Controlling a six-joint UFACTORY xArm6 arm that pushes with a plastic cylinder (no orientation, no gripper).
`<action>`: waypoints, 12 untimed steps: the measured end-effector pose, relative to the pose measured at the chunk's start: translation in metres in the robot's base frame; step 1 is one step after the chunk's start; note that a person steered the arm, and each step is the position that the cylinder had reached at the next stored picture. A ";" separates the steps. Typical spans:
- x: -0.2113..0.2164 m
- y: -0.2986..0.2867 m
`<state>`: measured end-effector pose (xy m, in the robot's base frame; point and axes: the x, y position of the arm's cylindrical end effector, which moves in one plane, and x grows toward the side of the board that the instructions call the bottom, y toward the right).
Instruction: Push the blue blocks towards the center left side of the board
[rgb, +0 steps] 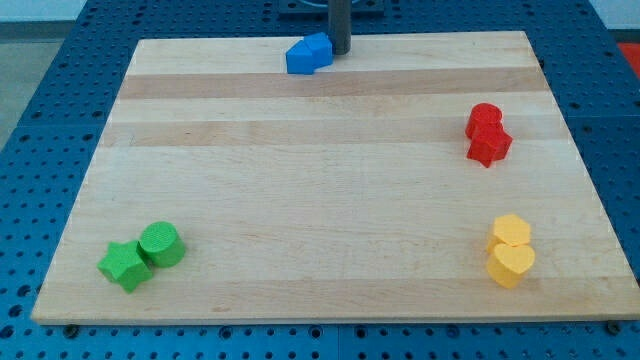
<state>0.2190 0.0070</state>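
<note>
Two blue blocks (308, 54) sit pressed together at the view's top edge of the wooden board (330, 200), a little left of centre; their shapes are hard to tell apart. My tip (340, 52) stands just to the right of them, touching or almost touching the right-hand blue block. The rod rises out of the view's top.
A red cylinder (485, 118) and a red star (489, 146) sit together at the right. A yellow hexagon (512, 231) and a yellow heart (511, 264) sit at the lower right. A green star (124, 265) and a green cylinder (161, 244) sit at the lower left.
</note>
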 end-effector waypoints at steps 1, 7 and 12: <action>0.000 -0.017; 0.029 -0.054; 0.115 -0.097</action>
